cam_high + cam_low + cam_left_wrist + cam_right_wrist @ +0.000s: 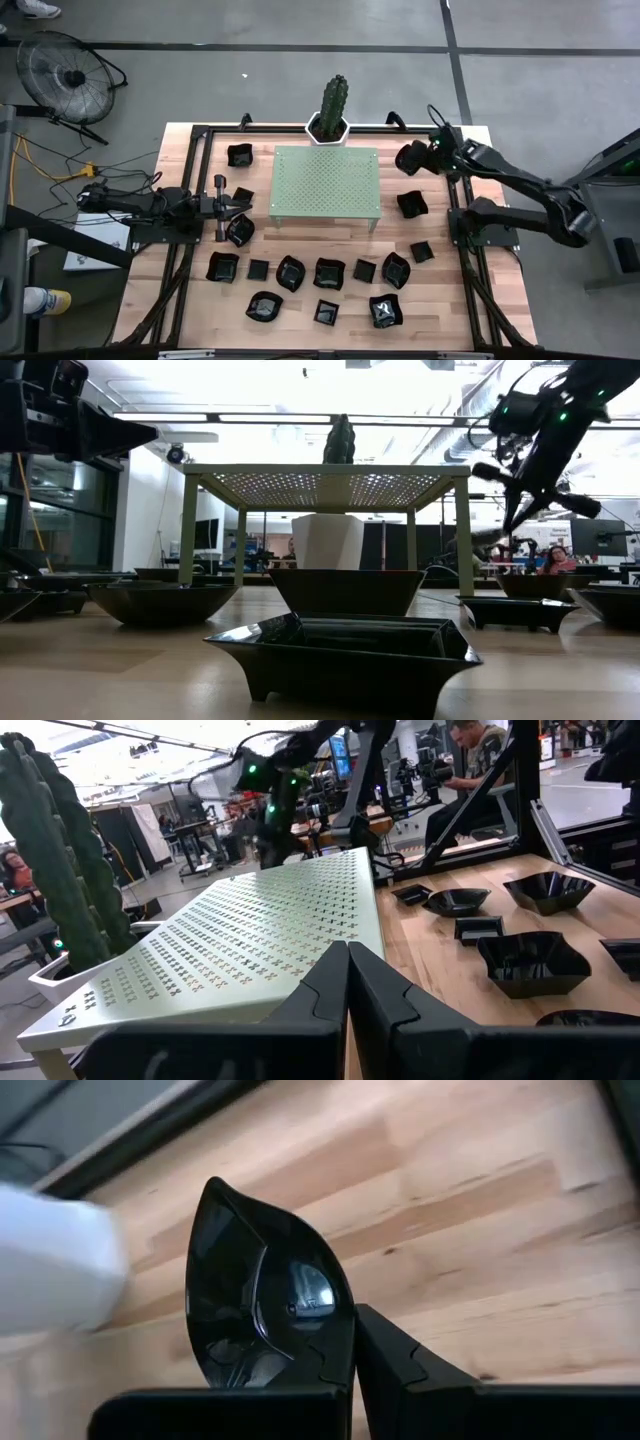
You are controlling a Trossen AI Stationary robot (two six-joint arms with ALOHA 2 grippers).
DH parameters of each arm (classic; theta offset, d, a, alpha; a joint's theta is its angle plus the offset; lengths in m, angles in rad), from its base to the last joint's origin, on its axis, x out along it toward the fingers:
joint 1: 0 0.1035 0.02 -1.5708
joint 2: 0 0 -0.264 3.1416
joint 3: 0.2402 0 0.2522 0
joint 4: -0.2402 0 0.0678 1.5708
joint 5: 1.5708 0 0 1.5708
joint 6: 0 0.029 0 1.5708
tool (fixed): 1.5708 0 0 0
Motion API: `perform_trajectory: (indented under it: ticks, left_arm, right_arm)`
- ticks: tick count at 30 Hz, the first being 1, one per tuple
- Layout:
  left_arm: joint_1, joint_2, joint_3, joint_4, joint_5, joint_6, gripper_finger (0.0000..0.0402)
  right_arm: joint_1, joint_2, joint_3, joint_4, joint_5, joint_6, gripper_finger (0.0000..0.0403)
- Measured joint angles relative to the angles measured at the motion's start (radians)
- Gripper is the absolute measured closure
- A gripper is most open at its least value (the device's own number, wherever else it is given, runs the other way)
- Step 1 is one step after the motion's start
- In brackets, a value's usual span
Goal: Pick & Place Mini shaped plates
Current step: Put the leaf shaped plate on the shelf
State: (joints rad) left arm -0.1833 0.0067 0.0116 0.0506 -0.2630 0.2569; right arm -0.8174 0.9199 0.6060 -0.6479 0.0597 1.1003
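As seen from above, my right gripper (pixel 418 156) hung near the table's back right corner, pinching one plate (pixel 408 157) by its rim, just right of the stand (pixel 327 180) and clear of it. My left gripper (pixel 243 201) was raised at the stand's left edge, fingers pressed together, holding nothing. The stand's top was bare. Remaining plates (pixel 329 273) sat on the table (pixel 190 290): two left of the stand, one by my left gripper, two on the right, and two loose rows along the front. A cactus (pixel 331 103) stood in its pot behind the stand.

Low view: right gripper (pixel 520 495) high at the right, above table level; what it held was hard to make out there. Plates (pixel 345 655) rested in the foreground and on both sides. No plate showed on the stand (pixel 325 485).

Left wrist view: fingers (pixel 330 995) shut together, empty, pointed along the stand's perforated top (pixel 255 935), with plates (pixel 535 960) on the wood beyond.

Right wrist view: fingers (pixel 385 1355) clamped on the rim of the glossy plate (pixel 255 1305), lifted off the wood and tilted on edge.

Progress, by my judgement: early. One plate in hand, none placed on the stand, and about fourteen left on the table, if the stand is the destination.
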Motion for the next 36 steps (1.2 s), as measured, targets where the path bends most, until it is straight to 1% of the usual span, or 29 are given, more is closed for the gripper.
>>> perform_trajectory:
  ticks: [8,13,17,22,26,29,33,36]
  left_arm:
    - [0.0,0.0,0.0,0.0,0.0,0.0,0.0401]
    - [0.0,0.0,0.0,0.0,0.0,0.0,0.0401]
    - [0.0,0.0,0.0,0.0,0.0,0.0,0.0401]
    - [0.0,0.0,0.0,0.0,0.0,0.0,0.0401]
    - [0.0,0.0,0.0,0.0,0.0,0.0,0.0401]
    - [0.0,0.0,0.0,0.0,0.0,0.0,0.0401]
    - [0.0,0.0,0.0,0.0,0.0,0.0,0.0401]
    - [0.0,0.0,0.0,0.0,0.0,0.0,0.0401]
  right_arm:
    - [0.125,-0.173,0.0,-0.04,-0.011,0.018,0.0403]
    - [0.198,-0.239,0.0,-0.073,-0.012,-0.002,0.0403]
    - [0.253,-0.266,0.0,-0.076,-0.026,-0.006,0.0403]
    - [0.31,-0.267,0.0,-0.069,-0.059,-0.022,0.0403]
    - [0.349,-0.267,0.001,-0.018,-0.068,-0.027,0.0403]
    - [0.372,-0.259,0.015,-0.006,-0.067,0.006,0.0403]
    - [0.403,-0.21,0.068,-0.006,-0.037,0.028,0.0403]
    - [0.413,-0.139,0.12,-0.017,0.001,0.052,0.0403]
